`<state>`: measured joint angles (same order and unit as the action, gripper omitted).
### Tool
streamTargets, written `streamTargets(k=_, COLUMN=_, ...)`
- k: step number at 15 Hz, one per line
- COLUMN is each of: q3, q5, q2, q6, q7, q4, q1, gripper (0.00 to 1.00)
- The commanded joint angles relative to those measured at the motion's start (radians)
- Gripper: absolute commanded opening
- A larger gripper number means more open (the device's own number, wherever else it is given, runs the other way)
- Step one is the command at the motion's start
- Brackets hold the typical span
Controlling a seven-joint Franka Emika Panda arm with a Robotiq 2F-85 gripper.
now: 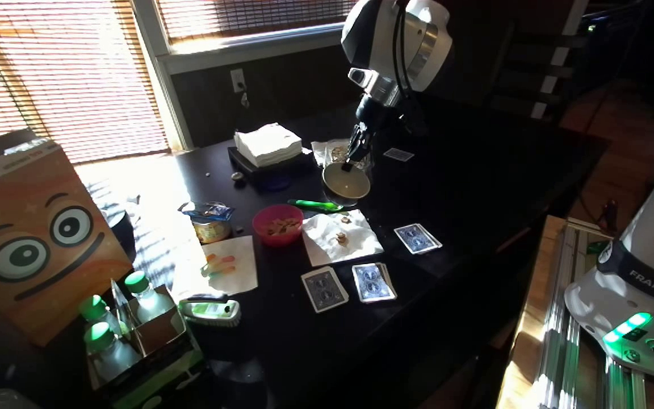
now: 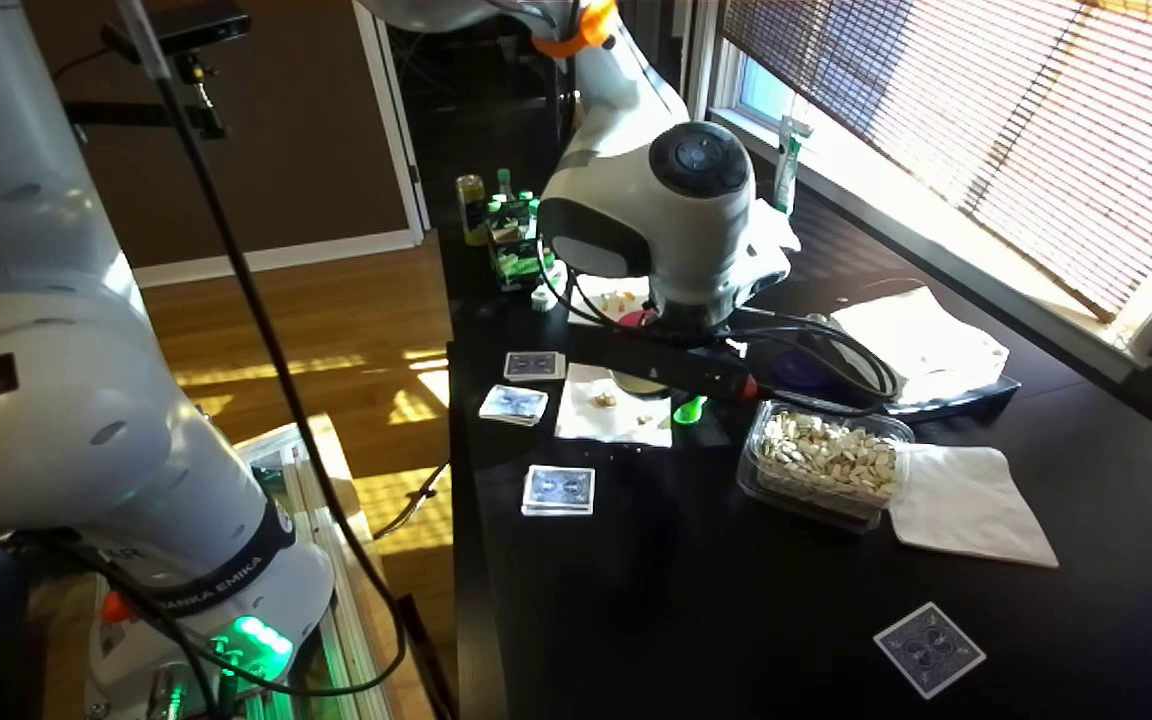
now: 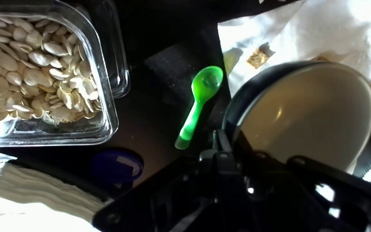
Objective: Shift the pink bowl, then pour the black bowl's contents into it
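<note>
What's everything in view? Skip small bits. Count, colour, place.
Spread napkins: three, white, on table
Napkin stack: one, white, on tray
Pink bowl: one, pink, between napkins
Black bowl: one, black, tan inside, held
Seed container: one, clear, near stack
Spoon: one, green, near napkin
Card piles: three, blue, table edge
Single card: one, blue, apart
Tin: one, yellowish, by napkin
Brush: one, green-white, beside carton
Bottles: at least three, green caps, in carton
Box: one, orange, near carton
Can: one, yellow, near carton
Blinds: at least two, tan, background
Arm: one, white, above table
Fingers: two, black, shut on black bowl
</note>
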<state>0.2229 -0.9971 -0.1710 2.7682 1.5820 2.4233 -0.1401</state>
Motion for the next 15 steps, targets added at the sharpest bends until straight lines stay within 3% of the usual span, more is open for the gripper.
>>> streamTargets(k=1, q3=0.008, q5=0.026, q2=-0.003, q6=0.001, q7=-0.014, q4=0.005, q1=0.000, gripper=0.02)
streamTargets(k=8, q3=0.063, q5=0.169, q2=-0.031, q6=-0.003, q7=-0.063, q4=0.015, q1=-0.012, gripper=0.02)
streamTargets(k=15, q3=0.119, q5=0.398, q2=-0.060, q6=-0.028, q7=-0.192, q4=-0.005, q1=-0.047, gripper=0.02)
